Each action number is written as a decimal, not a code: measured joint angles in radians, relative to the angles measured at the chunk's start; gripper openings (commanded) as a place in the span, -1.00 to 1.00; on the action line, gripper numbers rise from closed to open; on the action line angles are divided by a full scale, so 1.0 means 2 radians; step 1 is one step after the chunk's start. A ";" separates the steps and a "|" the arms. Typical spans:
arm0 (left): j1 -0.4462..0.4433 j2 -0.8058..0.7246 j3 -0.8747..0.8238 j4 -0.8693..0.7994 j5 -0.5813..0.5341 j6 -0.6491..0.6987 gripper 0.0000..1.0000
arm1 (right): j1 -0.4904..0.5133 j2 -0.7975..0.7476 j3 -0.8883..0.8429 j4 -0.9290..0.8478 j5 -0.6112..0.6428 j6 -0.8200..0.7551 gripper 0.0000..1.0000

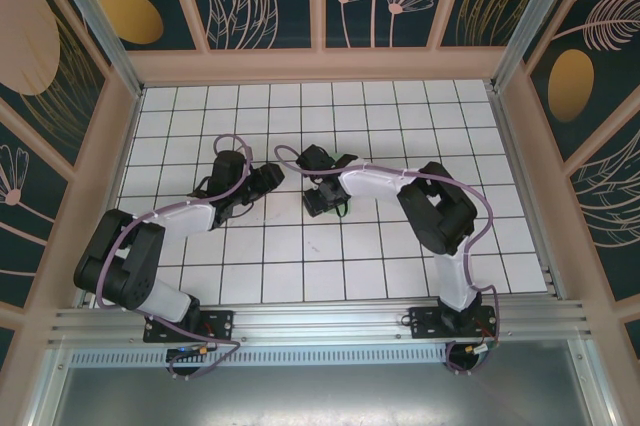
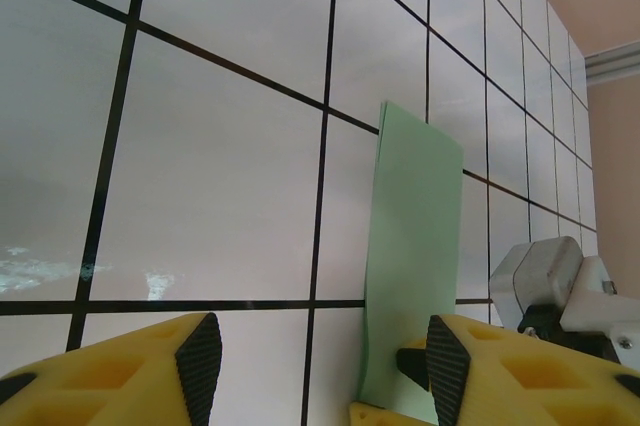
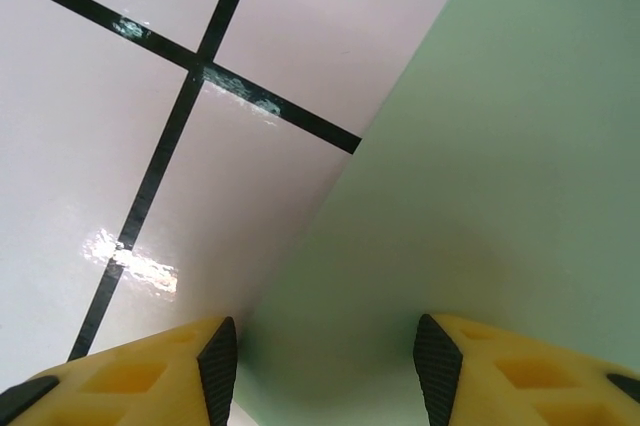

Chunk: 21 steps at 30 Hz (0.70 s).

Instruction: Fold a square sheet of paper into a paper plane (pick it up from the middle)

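Observation:
The pale green sheet of paper (image 2: 415,226) appears in the left wrist view as a tall narrow strip, apparently raised off the tiles, just inside my left gripper's right finger. My left gripper (image 2: 322,371) stands open, with bare tile across most of its gap. In the right wrist view the sheet of paper (image 3: 500,196) is a broad smooth surface under my right gripper (image 3: 325,366), which is open with its pads wide apart over the paper's edge. From above, the left gripper (image 1: 272,178) and right gripper (image 1: 325,204) are close together mid-table, with a sliver of paper (image 1: 341,209) beneath the right one.
The white grid table (image 1: 400,126) is ringed by low wooden walls (image 1: 525,156) and patterned panels. An aluminium rail (image 1: 320,326) runs along the near edge by the arm bases. The right gripper's white housing (image 2: 540,281) sits just right of the left gripper's fingers.

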 measured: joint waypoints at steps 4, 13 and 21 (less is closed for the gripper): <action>0.000 0.000 -0.002 0.000 0.000 0.000 0.20 | 0.000 0.000 0.000 0.000 0.000 0.002 0.08; 0.000 0.000 -0.002 0.000 0.005 0.000 0.21 | -0.016 -0.001 -0.001 0.002 -0.034 0.007 0.01; 0.000 0.000 -0.002 0.000 0.011 0.000 0.21 | -0.039 -0.012 -0.018 0.019 -0.089 0.010 0.00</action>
